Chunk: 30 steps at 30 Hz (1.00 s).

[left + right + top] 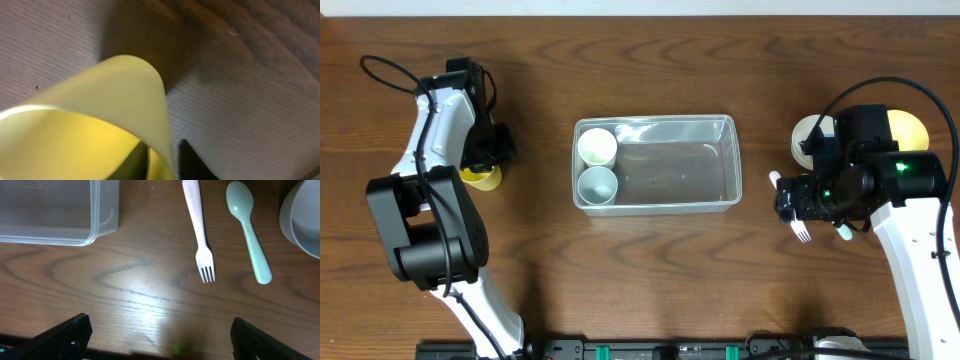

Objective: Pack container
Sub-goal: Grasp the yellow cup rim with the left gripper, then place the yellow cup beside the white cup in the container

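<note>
The wooden desk (pixel 650 270) carries the container (pixel 665 165) at its middle, long sides running along the far and near edges. It is clear and rests flat. Two cups stand upright inside at its left end, side by side and close together: a cream cup (pixel 596 147) toward the far edge and a pale green cup (pixel 598 185) toward the near edge. The rest of the tub holds nothing.

The right claw (pixel 160 342) hangs above bare desk between the container and the right edge. Its two dark fingers (pixel 55 337) stand wide apart at the bottom corners of the wrist view, with nothing between them and nothing touched. A white bowl (pixel 808 135) and a yellow bowl (pixel 910 128) sit near the right edge, partly hidden under that arm.

The left claw (pixel 483 160) is down over a yellow cup (pixel 100 110) near the left edge. In the wrist view the cup's wall fills the lower left of the frame, with one dark finger (pixel 195 162) just outside it and a dim shape inside. Whether the claw is pressing on the wall cannot be told.

Ahead of the right claw lie a pale pink fork (pixel 200 235), tines toward it, and a pale green spoon (pixel 250 235) just beside it, apart from the white bowl.
</note>
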Each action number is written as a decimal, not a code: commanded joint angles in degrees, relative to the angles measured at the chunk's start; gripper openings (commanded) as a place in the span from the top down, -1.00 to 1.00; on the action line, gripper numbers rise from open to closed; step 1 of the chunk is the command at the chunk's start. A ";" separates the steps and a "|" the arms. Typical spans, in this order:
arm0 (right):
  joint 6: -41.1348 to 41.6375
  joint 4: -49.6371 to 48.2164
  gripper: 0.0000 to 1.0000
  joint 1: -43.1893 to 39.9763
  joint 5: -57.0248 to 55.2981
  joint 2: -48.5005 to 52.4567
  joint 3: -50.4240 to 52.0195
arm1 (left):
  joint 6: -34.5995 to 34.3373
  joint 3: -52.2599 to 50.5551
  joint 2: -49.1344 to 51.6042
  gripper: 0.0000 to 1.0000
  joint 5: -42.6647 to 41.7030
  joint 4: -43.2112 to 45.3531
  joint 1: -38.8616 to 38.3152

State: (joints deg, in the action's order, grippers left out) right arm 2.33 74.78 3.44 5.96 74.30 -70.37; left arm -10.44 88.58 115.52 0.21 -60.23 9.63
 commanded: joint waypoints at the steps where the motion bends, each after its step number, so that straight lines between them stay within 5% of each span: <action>1: -0.72 0.07 -0.81 -0.44 -0.17 -0.04 -0.81 | 0.26 -0.37 0.37 0.72 0.26 -0.55 0.07; 6: -0.72 0.15 -0.81 -0.44 -0.17 -0.04 -0.81 | 0.26 -0.37 0.37 0.88 0.31 -0.76 0.07; 17: -0.72 0.20 -0.81 -0.44 -0.17 -0.04 -0.81 | 0.24 -0.04 -7.87 0.88 0.15 -4.81 -3.52; 25: -0.70 0.00 -0.81 -0.44 -0.17 -0.04 -0.81 | 0.26 1.88 -26.21 0.89 -2.16 -6.88 -21.05; 30: -0.70 0.00 -0.81 -0.44 -0.15 -0.04 -0.81 | 0.24 9.75 -26.75 0.89 -2.16 -9.68 -34.36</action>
State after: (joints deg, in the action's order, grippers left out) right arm 2.33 74.89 3.44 5.96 74.30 -70.37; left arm -10.48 94.67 87.22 -1.85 -68.95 -20.16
